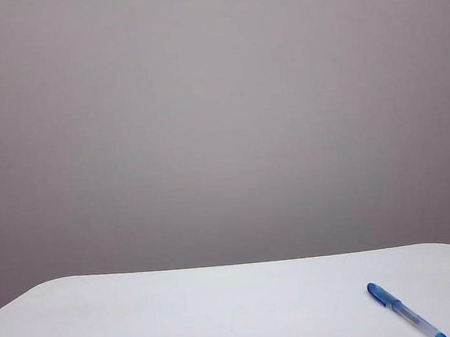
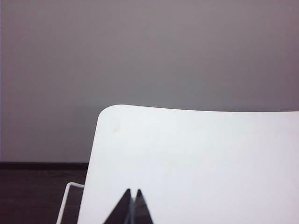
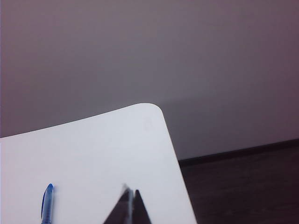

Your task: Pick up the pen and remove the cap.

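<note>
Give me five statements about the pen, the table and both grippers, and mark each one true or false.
1. The pen lies on the white table, on the right side of the exterior view. True.
2. The left gripper holds the pen. False: it is shut on nothing, above bare table.
3. The cap is on the pen. True.
4. The right gripper stands wide open. False: its fingers are pressed together.
5. Both arms show in the exterior view. False: neither does.
</note>
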You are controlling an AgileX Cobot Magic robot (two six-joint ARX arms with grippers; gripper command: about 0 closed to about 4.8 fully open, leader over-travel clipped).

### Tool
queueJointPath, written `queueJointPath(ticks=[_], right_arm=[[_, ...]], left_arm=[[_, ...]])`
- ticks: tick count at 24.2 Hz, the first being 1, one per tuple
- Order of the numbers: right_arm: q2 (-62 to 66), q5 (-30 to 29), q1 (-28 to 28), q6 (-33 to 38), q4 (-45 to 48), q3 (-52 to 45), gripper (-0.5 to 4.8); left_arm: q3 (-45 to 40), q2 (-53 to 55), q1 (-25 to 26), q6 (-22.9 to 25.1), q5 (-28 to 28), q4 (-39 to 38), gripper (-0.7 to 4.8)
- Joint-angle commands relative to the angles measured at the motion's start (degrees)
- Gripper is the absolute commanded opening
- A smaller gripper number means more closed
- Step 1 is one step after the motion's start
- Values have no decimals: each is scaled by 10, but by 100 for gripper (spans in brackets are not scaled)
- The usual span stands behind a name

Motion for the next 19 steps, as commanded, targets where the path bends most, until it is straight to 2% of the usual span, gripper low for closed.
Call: queueJointPath(ticks=[1, 3, 6, 8, 9, 12, 18, 19], right_arm=[[-1, -1, 0, -1, 8, -3, 0], [-1, -16, 1, 1, 5, -3, 0], [-1, -48, 2, 4, 6, -3, 0], [-1, -61, 4, 37, 10, 2, -1], [0, -69, 4, 64, 7, 13, -1], [9, -85, 4, 82, 1, 63, -2], [42, -81, 4, 83, 5, 119, -2], [63, -108, 3, 99, 4, 143, -2]], left_arm=[[0, 0, 0, -46, -2, 5, -5], [0, 0, 0, -75, 3, 7, -5], [1, 0, 0, -81, 47, 9, -5], [12, 0, 0, -106, 69, 21, -5], [28, 1, 0, -139, 69, 23, -5], [70, 3, 0, -209, 90, 33, -5], [104, 20, 0, -213, 93, 34, -5], [115, 38, 0, -211, 93, 33, -5]])
